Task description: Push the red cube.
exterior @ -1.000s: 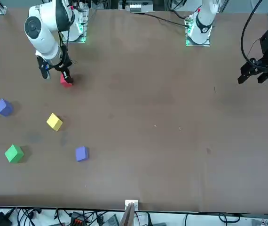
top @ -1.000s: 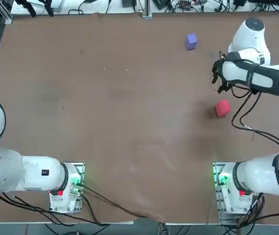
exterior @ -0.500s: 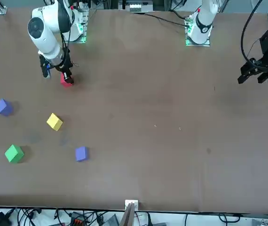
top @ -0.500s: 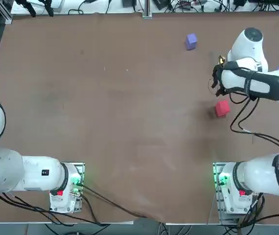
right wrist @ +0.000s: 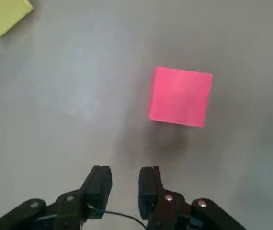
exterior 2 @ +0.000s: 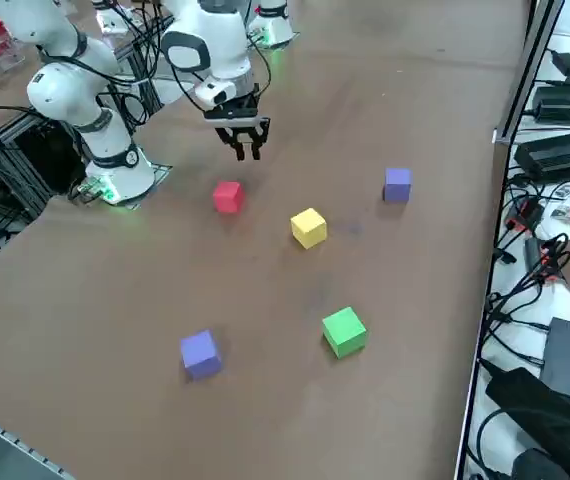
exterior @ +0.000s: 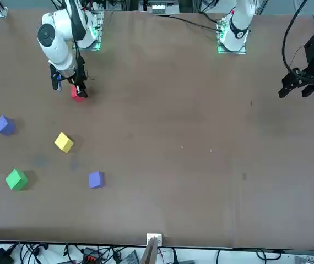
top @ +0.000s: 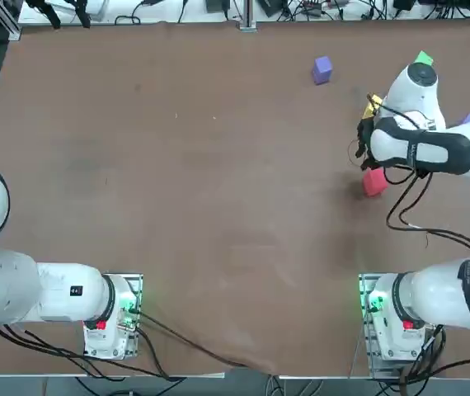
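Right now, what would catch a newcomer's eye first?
The vivid red cube, on the table's right side. Near it, the open right gripper hovers above the table. Farther from the arms' bases lie yellow, green and blue-purple cubes.

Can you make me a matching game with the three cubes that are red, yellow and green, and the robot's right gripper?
Things:
1. Red cube
2. Yellow cube
3. Green cube
4. Right gripper

Where or how:
A. In the middle, with the other four cubes around it
B. Over the table, jaws apart with nothing between them
C. The cube closest to the gripper
D. The cube farthest from the red one

Right pairs: 1-C, 2-A, 3-D, 4-B
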Available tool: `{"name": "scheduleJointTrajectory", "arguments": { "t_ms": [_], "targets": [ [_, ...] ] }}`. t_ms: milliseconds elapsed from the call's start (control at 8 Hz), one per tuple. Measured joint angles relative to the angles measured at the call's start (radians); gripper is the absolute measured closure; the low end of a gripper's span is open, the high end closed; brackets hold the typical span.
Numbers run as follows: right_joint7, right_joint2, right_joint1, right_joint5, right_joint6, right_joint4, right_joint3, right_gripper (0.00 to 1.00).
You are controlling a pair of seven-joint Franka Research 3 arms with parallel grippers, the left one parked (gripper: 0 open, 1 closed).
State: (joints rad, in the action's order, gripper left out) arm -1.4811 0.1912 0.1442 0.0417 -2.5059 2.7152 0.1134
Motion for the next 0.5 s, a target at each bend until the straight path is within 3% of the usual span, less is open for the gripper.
{"name": "scheduleJointTrajectory", "arguments": {
  "t_ms": [500],
  "targets": [
    [-0.032,-0.092,0.006,0.0,-0.069,0.004,0.002,0.55]
  ]
}}
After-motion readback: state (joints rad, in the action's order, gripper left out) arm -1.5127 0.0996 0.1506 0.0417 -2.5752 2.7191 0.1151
